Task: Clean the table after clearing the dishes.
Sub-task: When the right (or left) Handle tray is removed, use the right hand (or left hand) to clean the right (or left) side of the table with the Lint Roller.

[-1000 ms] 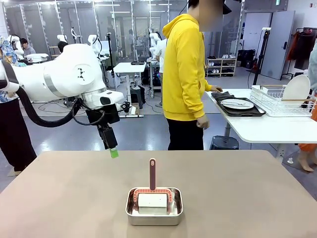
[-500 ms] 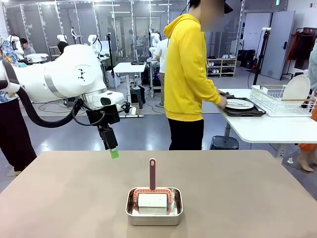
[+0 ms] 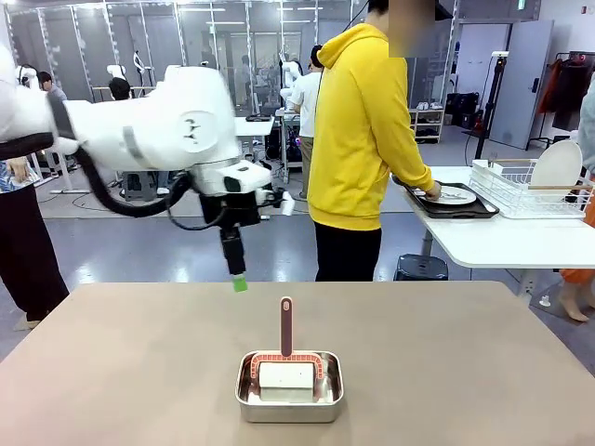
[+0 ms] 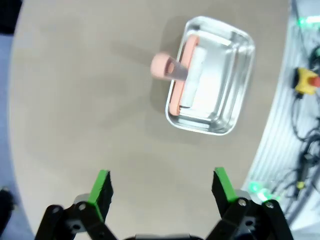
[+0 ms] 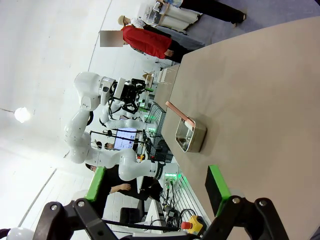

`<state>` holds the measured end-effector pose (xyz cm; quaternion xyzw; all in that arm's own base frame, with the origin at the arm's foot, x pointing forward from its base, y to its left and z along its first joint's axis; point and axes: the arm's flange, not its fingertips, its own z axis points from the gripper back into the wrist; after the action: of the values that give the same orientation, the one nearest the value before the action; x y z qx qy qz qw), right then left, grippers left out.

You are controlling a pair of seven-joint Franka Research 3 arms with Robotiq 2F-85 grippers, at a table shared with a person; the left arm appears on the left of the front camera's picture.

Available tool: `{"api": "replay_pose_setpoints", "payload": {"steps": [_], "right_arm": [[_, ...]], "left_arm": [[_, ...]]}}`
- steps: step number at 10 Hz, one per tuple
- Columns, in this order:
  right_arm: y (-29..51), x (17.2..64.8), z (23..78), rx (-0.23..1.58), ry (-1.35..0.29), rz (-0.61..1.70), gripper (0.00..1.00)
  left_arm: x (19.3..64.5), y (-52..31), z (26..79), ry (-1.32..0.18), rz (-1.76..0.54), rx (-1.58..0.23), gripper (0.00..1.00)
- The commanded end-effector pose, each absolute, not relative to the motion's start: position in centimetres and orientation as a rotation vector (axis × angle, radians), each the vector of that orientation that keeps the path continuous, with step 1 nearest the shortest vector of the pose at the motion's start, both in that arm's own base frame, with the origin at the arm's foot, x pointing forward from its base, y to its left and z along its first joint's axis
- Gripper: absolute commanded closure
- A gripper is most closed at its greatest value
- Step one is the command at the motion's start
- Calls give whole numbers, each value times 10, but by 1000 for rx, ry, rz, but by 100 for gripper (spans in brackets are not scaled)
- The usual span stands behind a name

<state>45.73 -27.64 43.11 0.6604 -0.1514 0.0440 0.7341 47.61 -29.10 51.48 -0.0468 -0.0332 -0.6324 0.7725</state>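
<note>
We see the left hand point(image 3: 239, 282) hanging above the far edge of the wide, matte taupe-brown counter point(image 3: 465, 372), fingers pointing down and spread wide with nothing between the green pads. Nearer our side, well apart from that hand, sits a small rectangular steel pan point(image 3: 289, 388). It holds a white block-shaped scrubber point(image 3: 286, 374) with a salmon-pink upright handle. The right hand point(image 5: 155, 187) is also wide open and empty, hovering over the same counter with the pan well ahead of it. The dishes are off the big counter: a round white plate point(image 3: 453, 195) lies on a dark rectangular tray point(image 3: 456, 212) on the white-topped side counter point(image 3: 493, 243) at far right, where a person in a yellow hoodie point(image 3: 358, 121) reaches toward it.
</note>
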Motion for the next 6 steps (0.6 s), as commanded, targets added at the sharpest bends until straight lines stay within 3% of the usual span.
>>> {"api": "replay_pose_setpoints", "payload": {"steps": [1,4,6], "right_arm": [[-275,454,432,1450,-348,115,2],[-275,454,432,1450,-348,115,2],[-275,454,432,1450,-348,115,2]], "left_arm": [[489,-322,522,-32,-1503,-15,0],[496,-356,511,41,-1534,-29,0],[503,-364,498,13,-1585,-47,0]]}}
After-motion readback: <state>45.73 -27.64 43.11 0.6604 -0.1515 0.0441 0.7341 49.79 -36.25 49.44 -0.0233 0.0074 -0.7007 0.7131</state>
